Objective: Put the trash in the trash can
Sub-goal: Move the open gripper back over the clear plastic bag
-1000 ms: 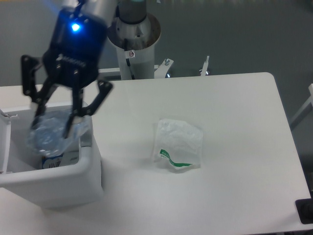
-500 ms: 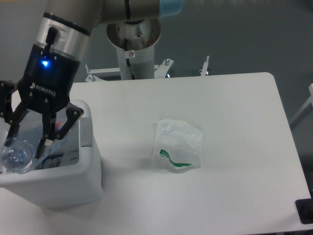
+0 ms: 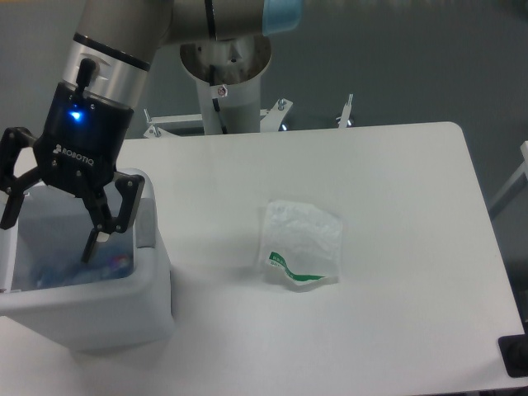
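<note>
A white table with rounded corners filled most of the view. Behind its far edge stood a pale pedestal column, with what looked like metal clamps beside it. A grey floor lay beyond.

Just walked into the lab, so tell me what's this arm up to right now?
The robot arm's gripper hangs open over the boxy white plastic bin at the table's left edge. Something bluish lies blurred inside the bin, likely the bottle, but it is too unclear to confirm. The clear wrinkly plastic bag with a green strip lies on the white table, untouched.
</note>
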### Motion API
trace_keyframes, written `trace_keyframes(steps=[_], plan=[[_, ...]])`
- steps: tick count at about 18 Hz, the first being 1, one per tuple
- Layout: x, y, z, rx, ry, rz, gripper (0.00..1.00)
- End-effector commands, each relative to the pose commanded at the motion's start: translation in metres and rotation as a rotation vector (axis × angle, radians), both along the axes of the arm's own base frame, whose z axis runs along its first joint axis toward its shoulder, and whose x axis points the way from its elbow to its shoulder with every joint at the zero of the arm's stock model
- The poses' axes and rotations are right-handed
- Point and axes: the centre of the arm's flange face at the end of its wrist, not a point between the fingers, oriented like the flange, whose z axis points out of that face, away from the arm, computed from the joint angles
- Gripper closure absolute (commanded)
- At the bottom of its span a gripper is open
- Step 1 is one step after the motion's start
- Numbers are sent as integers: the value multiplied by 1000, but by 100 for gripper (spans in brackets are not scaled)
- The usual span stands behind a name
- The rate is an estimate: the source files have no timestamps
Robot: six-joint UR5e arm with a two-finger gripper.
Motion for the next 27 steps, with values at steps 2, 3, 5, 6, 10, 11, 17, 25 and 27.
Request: trace_keyframes(steps=[2,3,5,6,10,11,17,25,27], plan=[[-44,-45,-33,-60,-39,101,0],[-55,-61,-56,-97,-59,133,0],[-83,-90,-104,-190,-60,190,0],[-91,-101,-122,-241,-44,214,0],[-108,-119,-187,-434,-35,276,0],[-113,-118,-204,-477,-32,268,0],[-125,-121,-299,-683,-64,243,0],[-127,-115,-342,-746,-102,230,0],[-120,-107,-344,-746,-97,212,0]])
